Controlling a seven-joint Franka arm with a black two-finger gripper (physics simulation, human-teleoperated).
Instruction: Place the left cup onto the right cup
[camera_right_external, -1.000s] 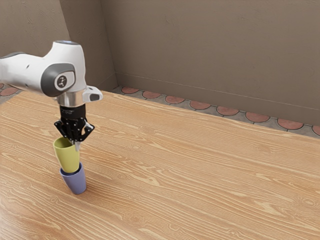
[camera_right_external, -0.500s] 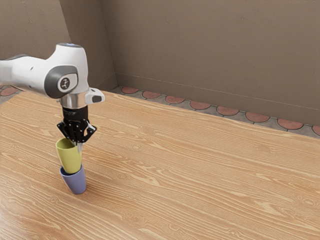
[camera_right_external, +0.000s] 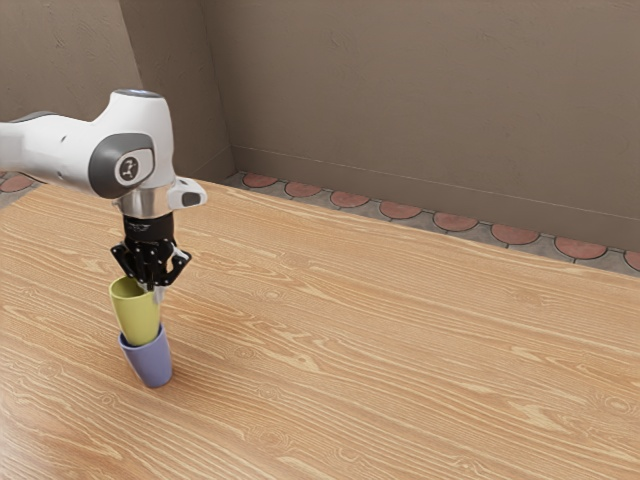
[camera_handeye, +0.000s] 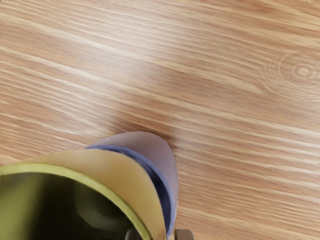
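You have the arm (camera_right_external: 60, 150) coming in from the exterior view's left, its last link turned straight down over the wooden table (camera_right_external: 400, 330). The wrist hangs vertical and the gripper (camera_right_external: 155, 290) points at the tabletop. It sits at the rim of the yellow-green cup (camera_right_external: 135, 312), on the side toward the exterior view's right. The claw looks narrow there, and it clamps the cup's wall.

The yellow-green cup sits nested in the mouth of the blue cup (camera_right_external: 150, 362), which stands on the table near the exterior view's lower left. The upper cup leans, its mouth tipped toward the exterior view's left.

From the wrist you look down into the yellow-green cup (camera_handeye: 100, 170), with the blue cup's (camera_handeye: 150, 145) rim wrapping just outside it and the table's grain (camera_handeye: 225, 75) beyond.
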